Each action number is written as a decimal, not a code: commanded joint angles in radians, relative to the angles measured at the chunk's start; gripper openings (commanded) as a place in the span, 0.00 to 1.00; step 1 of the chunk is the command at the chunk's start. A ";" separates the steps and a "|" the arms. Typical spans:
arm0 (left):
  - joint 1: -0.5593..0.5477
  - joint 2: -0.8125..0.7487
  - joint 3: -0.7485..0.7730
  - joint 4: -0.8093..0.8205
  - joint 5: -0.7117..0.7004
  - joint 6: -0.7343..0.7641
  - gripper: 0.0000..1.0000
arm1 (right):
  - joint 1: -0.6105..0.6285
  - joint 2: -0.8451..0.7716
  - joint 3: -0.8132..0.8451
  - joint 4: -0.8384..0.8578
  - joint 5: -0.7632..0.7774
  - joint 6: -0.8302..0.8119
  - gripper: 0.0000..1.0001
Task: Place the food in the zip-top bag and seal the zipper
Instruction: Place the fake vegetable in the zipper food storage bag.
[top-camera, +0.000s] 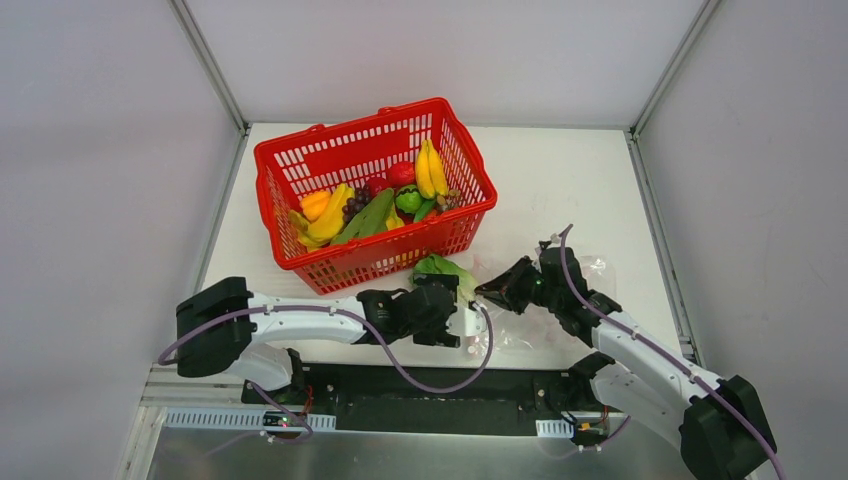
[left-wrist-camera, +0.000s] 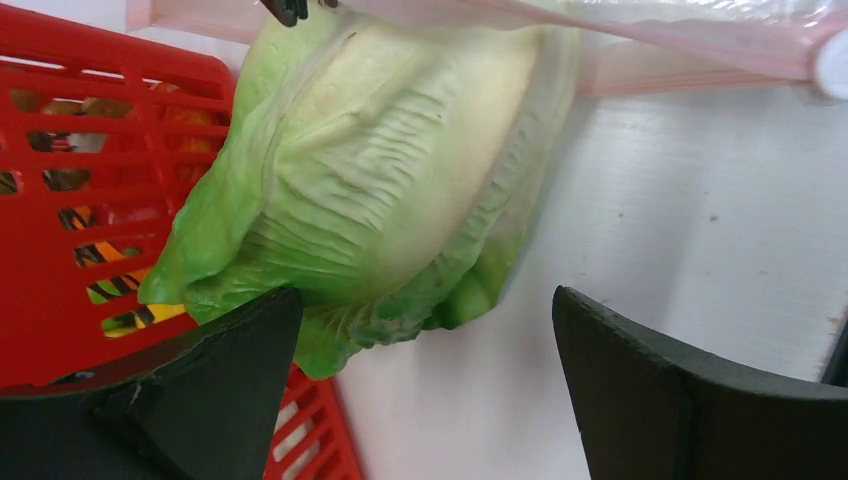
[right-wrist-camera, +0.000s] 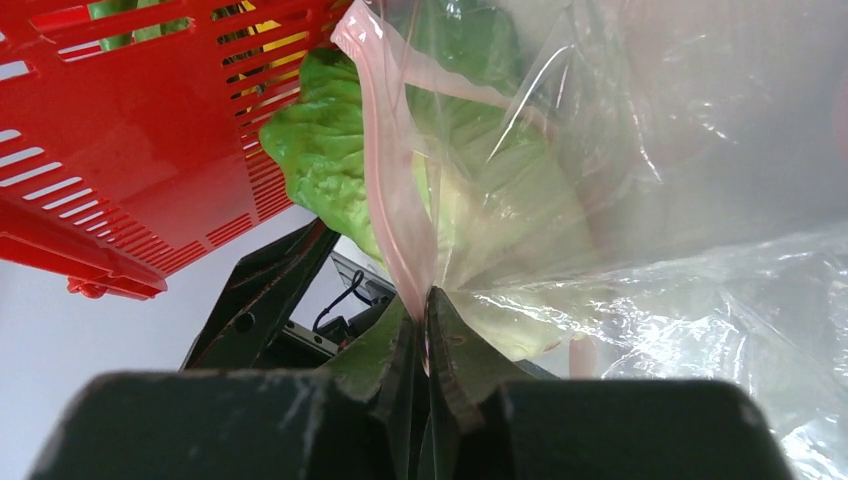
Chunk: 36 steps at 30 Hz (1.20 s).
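Note:
The green lettuce (top-camera: 440, 267) lies on the table by the red basket's front, its far end inside the mouth of the clear zip-top bag (top-camera: 565, 305). In the left wrist view the lettuce (left-wrist-camera: 380, 180) fills the frame just beyond my open left gripper (left-wrist-camera: 425, 300), under the pink zipper strip (left-wrist-camera: 700, 45). My right gripper (right-wrist-camera: 427, 305) is shut on the pink zipper strip (right-wrist-camera: 390, 190) and holds the bag (right-wrist-camera: 660, 150) open around the lettuce (right-wrist-camera: 320, 160). From above, the left gripper (top-camera: 445, 292) and right gripper (top-camera: 484, 290) sit close together. The other food stays in the basket.
The red mesh basket (top-camera: 300, 160) stands at the table's back left with bananas (top-camera: 431, 168), a red apple (top-camera: 401, 173), grapes (top-camera: 354, 205) and other toys. Its wall (left-wrist-camera: 60, 250) is close to my left fingers and also shows in the right wrist view (right-wrist-camera: 120, 150).

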 joint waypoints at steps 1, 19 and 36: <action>0.004 -0.001 -0.006 0.161 -0.076 0.160 0.99 | -0.004 -0.020 0.034 0.002 -0.023 -0.022 0.11; 0.069 0.037 -0.041 0.273 0.051 0.209 0.99 | -0.006 -0.030 0.018 0.012 -0.036 -0.009 0.12; 0.075 0.111 -0.055 0.321 0.110 0.176 0.08 | -0.008 -0.033 0.005 0.012 -0.023 0.005 0.12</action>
